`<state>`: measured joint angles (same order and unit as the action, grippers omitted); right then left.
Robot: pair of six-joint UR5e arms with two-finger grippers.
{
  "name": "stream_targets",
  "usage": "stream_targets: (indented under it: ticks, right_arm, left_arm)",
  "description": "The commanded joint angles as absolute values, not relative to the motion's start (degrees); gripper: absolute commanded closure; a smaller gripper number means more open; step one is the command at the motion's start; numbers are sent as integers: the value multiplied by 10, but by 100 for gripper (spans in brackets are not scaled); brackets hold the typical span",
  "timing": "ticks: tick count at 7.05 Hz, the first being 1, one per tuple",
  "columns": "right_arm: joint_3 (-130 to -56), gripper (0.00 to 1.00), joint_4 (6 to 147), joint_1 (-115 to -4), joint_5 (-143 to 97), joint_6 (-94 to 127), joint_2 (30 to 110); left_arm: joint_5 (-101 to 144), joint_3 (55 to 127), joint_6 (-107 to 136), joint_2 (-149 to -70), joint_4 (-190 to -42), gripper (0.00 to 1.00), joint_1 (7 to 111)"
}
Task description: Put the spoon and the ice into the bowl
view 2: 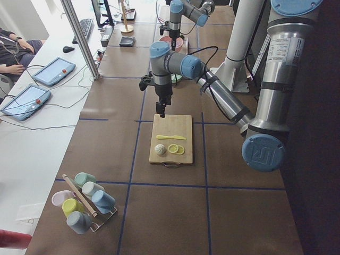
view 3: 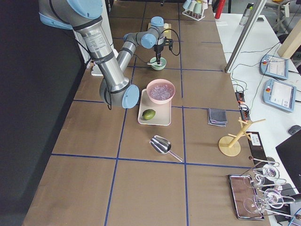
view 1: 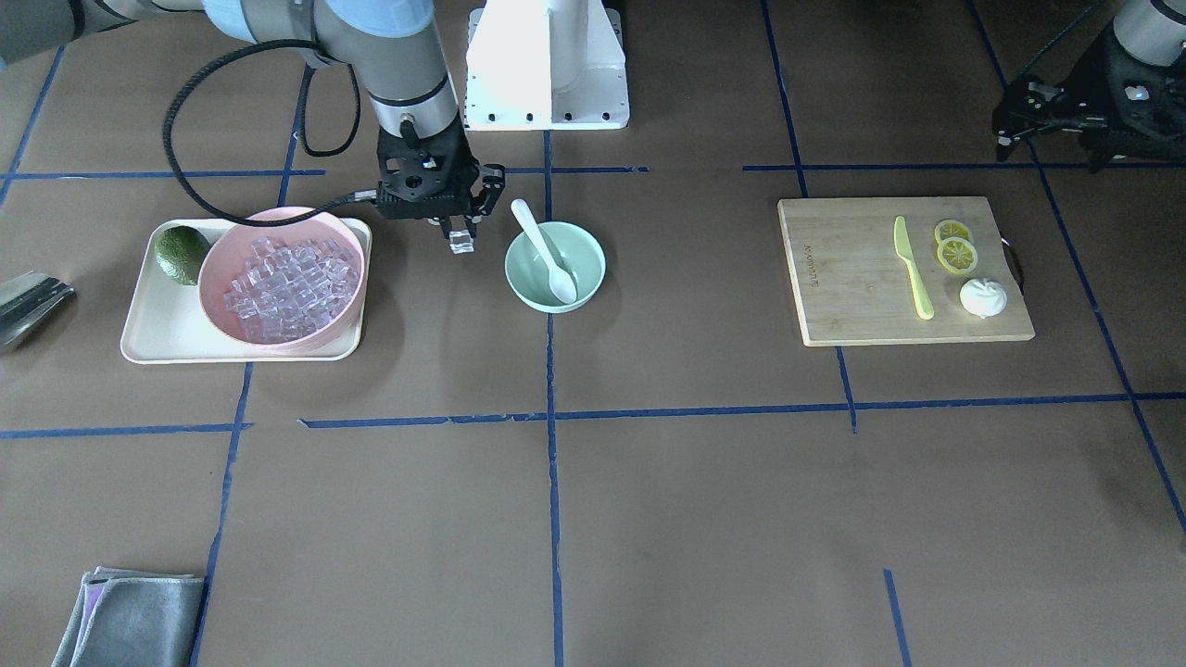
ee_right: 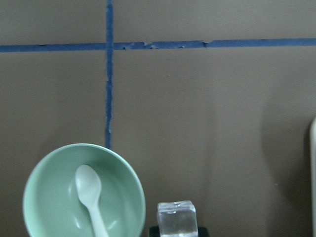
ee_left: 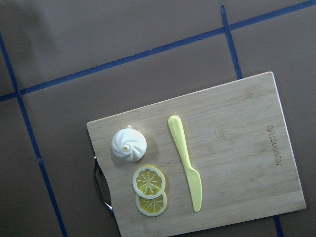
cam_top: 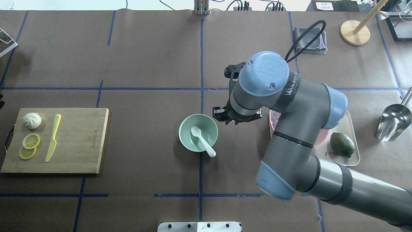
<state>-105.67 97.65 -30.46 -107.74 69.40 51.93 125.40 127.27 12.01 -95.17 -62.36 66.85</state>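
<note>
The mint-green bowl [view 1: 586,262] stands at mid-table with the white spoon [view 1: 547,252] lying in it, scoop down and handle over the rim. Both also show in the right wrist view: the bowl [ee_right: 54,182] and the spoon [ee_right: 89,192]. My right gripper [view 1: 460,237] is shut on one clear ice cube [view 1: 461,244], also seen in the right wrist view [ee_right: 177,219]. It holds the cube above the table between the mint bowl and the pink bowl [view 1: 215,259], which holds the ice pile [view 1: 287,289]. My left gripper [view 2: 162,109] hangs over the cutting board; it is wide open and empty.
The pink bowl sits on a cream tray [view 1: 153,329] with an avocado [view 1: 182,254]. A wooden cutting board [view 1: 843,278] holds a yellow knife [view 1: 913,269], lemon slices [view 1: 954,248] and a white bun [view 1: 982,297]. A metal scoop [cam_top: 394,122] and a grey cloth [view 1: 130,621] lie further out.
</note>
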Motion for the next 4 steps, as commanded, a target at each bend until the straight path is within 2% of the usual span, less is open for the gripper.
stream_targets:
  ticks: [1, 2, 3, 4]
  right_arm:
    - [-979, 99, 935, -278, -1049, 708, 468]
    - [-947, 98, 935, -268, -1039, 708, 439]
    - [-941, 89, 935, -265, -1037, 708, 432]
    - [-941, 52, 935, -265, -1039, 710, 427]
  left_arm:
    - [1252, 1269, 110, -945, -629, 0, 688]
    - [1252, 1273, 107, -920, -632, 0, 688]
    - [1246, 1267, 31, -903, -635, 0, 688]
    - [1249, 1230, -12, -899, -635, 0, 725]
